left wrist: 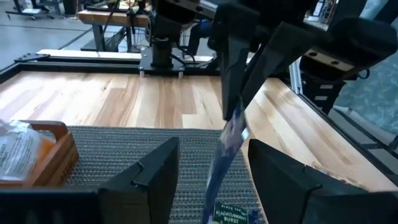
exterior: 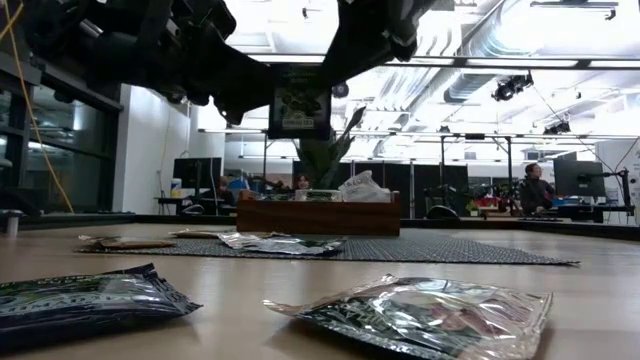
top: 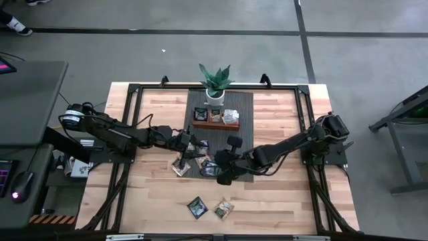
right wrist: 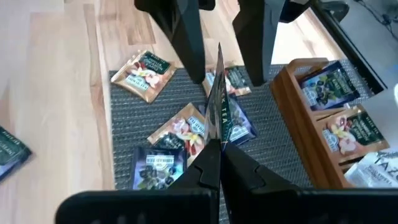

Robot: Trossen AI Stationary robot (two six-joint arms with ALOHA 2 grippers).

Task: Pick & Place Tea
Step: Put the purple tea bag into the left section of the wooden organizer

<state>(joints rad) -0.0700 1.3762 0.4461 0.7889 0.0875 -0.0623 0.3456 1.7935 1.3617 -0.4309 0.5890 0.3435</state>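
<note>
Dark green foil tea sachet (right wrist: 219,106): held on edge, upright, above the mat, just off the tray's open side; one upper corner pinched.
Right gripper (right wrist: 217,146): fingers closed on that sachet's upper edge; reaching in from the counter's right side.
Left gripper (left wrist: 214,148): fingers (right wrist: 189,43) partly open, one on each side of the upright sachet, not pressing on it; reaching in from the left.
Woven dark grey mat (top: 244,107): laid down the middle of the pale wooden plank counter (top: 281,201), under both grippers.
Brown wooden three-compartment tray (right wrist: 292,106): at the far end of the mat; one dark sachet (right wrist: 329,87), one orange-and-white sachet (right wrist: 348,134) and a white one (right wrist: 379,168) lying inside, one per compartment.
Loose sachets on the mat: two orange-and-white ones (right wrist: 147,74) (right wrist: 180,130), a dark one (right wrist: 152,165) and a bluish one (right wrist: 239,127), crowded directly beneath the held sachet, some overlapping.
Sachets off the mat: two near the counter's front edge (top: 196,207) (top: 223,209), well apart from the grippers; an orange-and-white one (right wrist: 9,155) partly on bare wood at the mat's left edge.
Green potted plant in a white pot (top: 215,80): just behind the tray, at the counter's back edge.
In the way: the left fingers flanking the held sachet closely; the cluster of sachets below; the tray wall near.
Background: a person (exterior: 535,190) far off in the room beyond the counter.
</note>
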